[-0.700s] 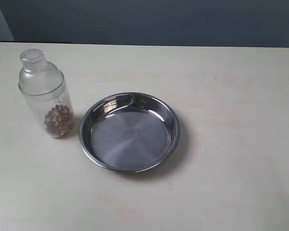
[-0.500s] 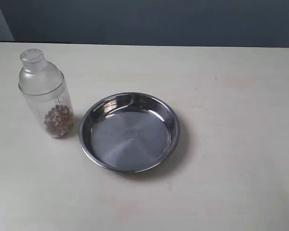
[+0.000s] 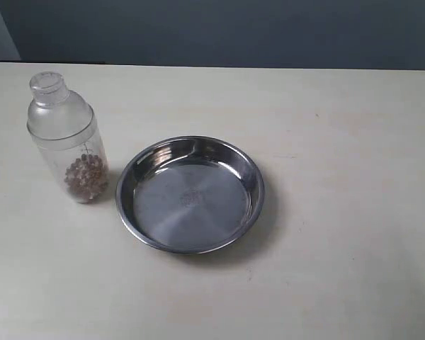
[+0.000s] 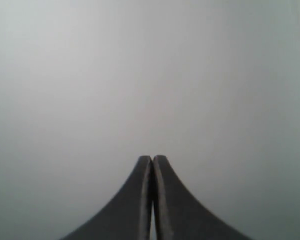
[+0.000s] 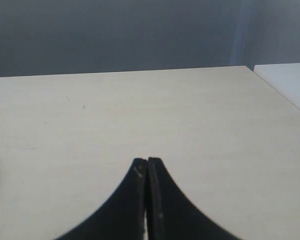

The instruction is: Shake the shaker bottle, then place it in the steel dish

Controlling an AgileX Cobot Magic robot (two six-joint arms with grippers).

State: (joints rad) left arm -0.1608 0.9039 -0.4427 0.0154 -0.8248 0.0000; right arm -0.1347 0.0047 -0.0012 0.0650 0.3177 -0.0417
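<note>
The shaker bottle (image 3: 65,138) is stood upright just left of the steel dish (image 3: 188,205). Left tool (image 4: 152,165) and right tool (image 5: 147,165) are fully narrowed, empty, clear of it.

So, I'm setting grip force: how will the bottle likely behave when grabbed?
The bottle stands tall on a narrow base, so a sideways nudge could tip it. Its smooth wall looks rigid but maybe slippery. The beads fill only the bottom, so it is probably light.
</note>
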